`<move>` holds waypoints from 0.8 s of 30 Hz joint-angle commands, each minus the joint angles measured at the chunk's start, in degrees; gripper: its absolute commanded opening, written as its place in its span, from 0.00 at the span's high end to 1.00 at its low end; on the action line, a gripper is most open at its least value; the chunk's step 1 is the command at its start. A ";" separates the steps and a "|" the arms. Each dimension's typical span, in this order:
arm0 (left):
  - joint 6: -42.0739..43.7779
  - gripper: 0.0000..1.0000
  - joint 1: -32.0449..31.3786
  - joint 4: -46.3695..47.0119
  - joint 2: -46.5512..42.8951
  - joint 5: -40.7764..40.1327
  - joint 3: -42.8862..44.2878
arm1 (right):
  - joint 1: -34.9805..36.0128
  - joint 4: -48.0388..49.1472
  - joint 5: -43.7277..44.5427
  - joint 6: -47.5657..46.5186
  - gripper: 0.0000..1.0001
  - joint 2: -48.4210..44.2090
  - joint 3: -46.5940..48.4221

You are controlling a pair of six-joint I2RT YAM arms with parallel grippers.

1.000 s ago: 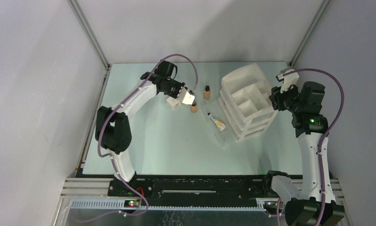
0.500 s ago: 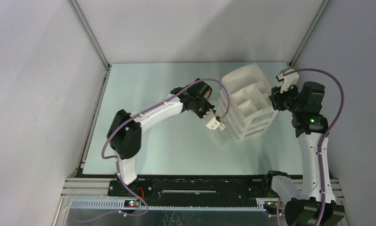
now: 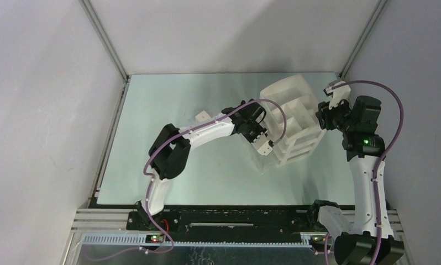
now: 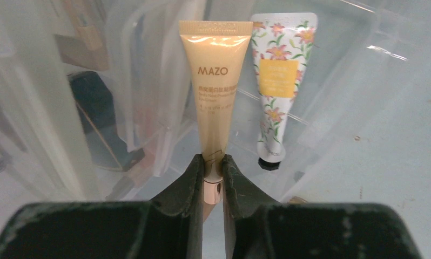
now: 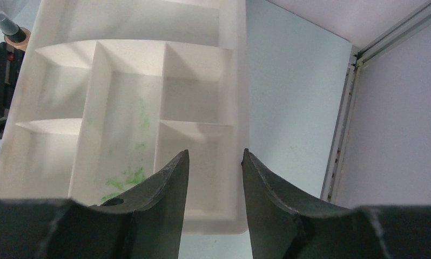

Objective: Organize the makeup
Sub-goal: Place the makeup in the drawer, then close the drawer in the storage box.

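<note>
My left gripper (image 4: 213, 162) is shut on the neck of a beige tube (image 4: 216, 91) marked MAZO and holds it over a clear pulled-out drawer (image 4: 337, 108). A white floral tube (image 4: 278, 91) lies in that drawer. In the top view the left gripper (image 3: 265, 148) is at the front of the white drawer organizer (image 3: 293, 118). My right gripper (image 5: 213, 162) is open and empty above the organizer's top tray (image 5: 121, 108); it also shows in the top view (image 3: 321, 116). A small white box (image 3: 201, 116) lies on the table. The two bottles are hidden behind the left arm in the top view.
Dark and pink cosmetics (image 4: 94, 108) show dimly through the organizer's translucent drawer walls on the left. A small capped bottle (image 5: 9, 31) shows past the tray's far left corner. The enclosure's metal frame (image 5: 343, 135) runs close to the right of the organizer.
My left arm has swung right and nearer, from the back middle of the table to the open drawer at the organizer's front, gripper shut. The right arm has not moved.
</note>
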 commanded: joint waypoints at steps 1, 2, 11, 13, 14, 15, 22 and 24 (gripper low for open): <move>-3.64 0.74 -0.45 3.77 -0.22 -0.82 2.67 | 0.07 -3.46 -0.29 -0.06 0.51 -0.14 -0.41; -4.44 0.70 -0.40 4.20 -0.49 -0.89 2.48 | 0.07 -3.47 -0.35 -0.05 0.51 -0.15 -0.44; -12.91 0.00 -0.36 9.19 -8.58 -2.23 -4.05 | 0.01 -3.38 -0.88 0.27 0.51 -0.49 -0.43; -17.75 0.00 -0.38 10.45 -11.07 -2.47 -5.75 | -0.06 -3.38 -1.05 0.41 0.51 -0.65 -0.43; -19.32 0.00 -0.37 11.00 -12.60 -2.59 -6.95 | -0.10 -3.31 -1.14 0.53 0.51 -0.69 -0.48; -22.33 0.00 -0.42 11.92 -14.58 -2.56 -8.34 | -0.10 -3.30 -1.16 0.59 0.51 -0.67 -0.44; -37.36 0.00 -0.29 19.53 -23.86 -0.39 -22.00 | 0.07 -2.72 -0.43 1.71 0.51 -0.09 -0.38; -41.70 0.00 -0.30 21.01 -25.05 0.63 -25.40 | 0.14 -2.42 0.26 2.07 0.51 0.18 -0.38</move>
